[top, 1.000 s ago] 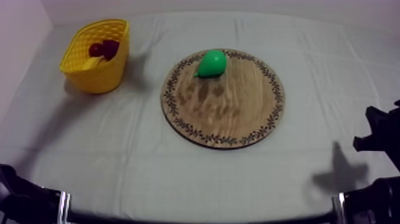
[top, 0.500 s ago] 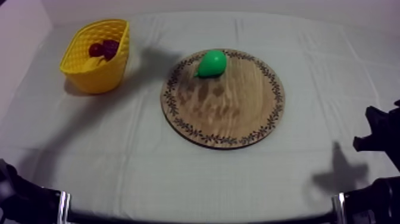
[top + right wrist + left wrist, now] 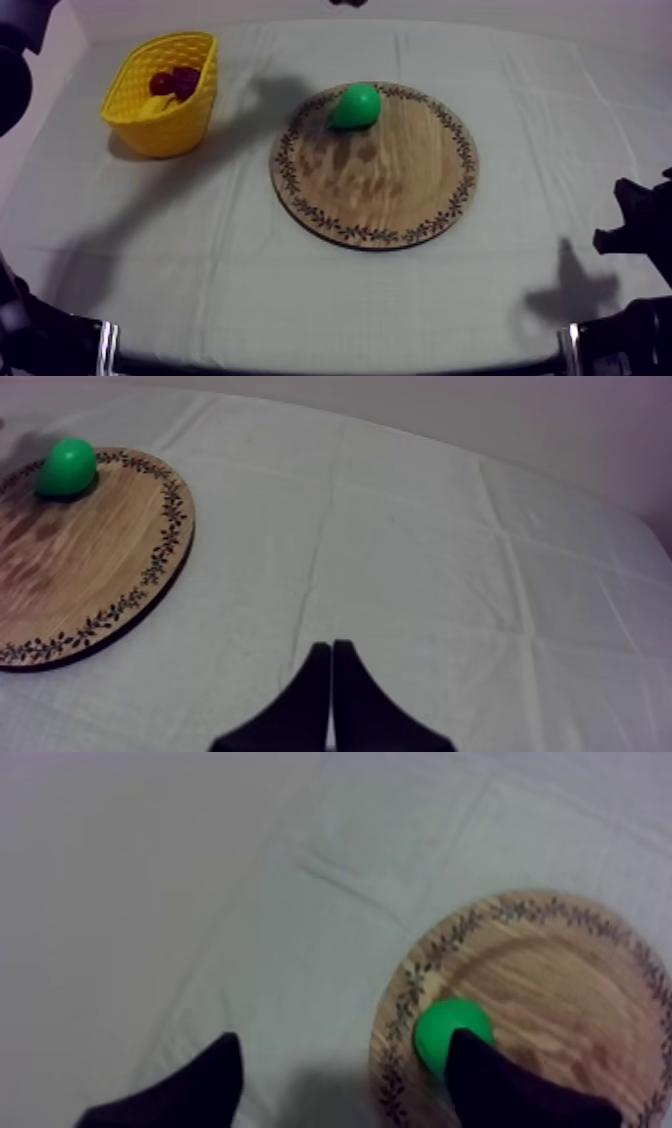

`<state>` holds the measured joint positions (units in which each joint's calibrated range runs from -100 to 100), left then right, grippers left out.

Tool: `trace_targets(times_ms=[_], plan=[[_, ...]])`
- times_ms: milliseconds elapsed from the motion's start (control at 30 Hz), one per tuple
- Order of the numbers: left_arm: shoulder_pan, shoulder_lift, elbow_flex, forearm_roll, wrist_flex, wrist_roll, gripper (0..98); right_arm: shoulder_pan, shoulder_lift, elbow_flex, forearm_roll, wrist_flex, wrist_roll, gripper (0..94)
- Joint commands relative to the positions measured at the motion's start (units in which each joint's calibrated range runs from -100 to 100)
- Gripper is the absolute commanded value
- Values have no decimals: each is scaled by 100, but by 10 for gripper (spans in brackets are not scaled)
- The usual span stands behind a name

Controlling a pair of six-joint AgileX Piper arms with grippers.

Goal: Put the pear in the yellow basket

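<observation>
A green pear (image 3: 357,106) lies on the far rim side of the round wooden board (image 3: 400,190). The yellow basket (image 3: 150,125) stands at the far left with dark red fruit (image 3: 173,82) inside. My left gripper (image 3: 345,1049) hovers open above the cloth at the board's edge (image 3: 400,1042). The pear (image 3: 455,1034) lies just by one of its fingers (image 3: 500,1087), and nothing sits between them. My right gripper (image 3: 331,666) is shut on nothing, a narrow wedge over bare cloth, with the pear (image 3: 67,464) and board (image 3: 90,566) far from it.
Part of my left arm (image 3: 18,45) comes in at the far left corner and casts a long shadow across the cloth toward the board. My right arm (image 3: 635,225) rests low at the right edge. Bare cloth lies between basket and board.
My left arm has come down into the far left corner. Its shadow has stretched toward the board. The right arm, pear and basket have not moved.
</observation>
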<state>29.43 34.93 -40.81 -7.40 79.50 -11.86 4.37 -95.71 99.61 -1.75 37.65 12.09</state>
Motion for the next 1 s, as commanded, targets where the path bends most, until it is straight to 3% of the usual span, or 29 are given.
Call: trace_targets(times_ms=[0, 533, 967], plan=[[4, 27, -16, -15, 149, -66, 872, 0, -5, 5, 2, 2, 0, 3], [65, 515, 453, -57, 358, -459, 842, 0, -5, 5, 2, 2, 0, 3], [112, 1446, 332, 53, 358, -333, 799, 0, -5, 5, 2, 2, 0, 3]])
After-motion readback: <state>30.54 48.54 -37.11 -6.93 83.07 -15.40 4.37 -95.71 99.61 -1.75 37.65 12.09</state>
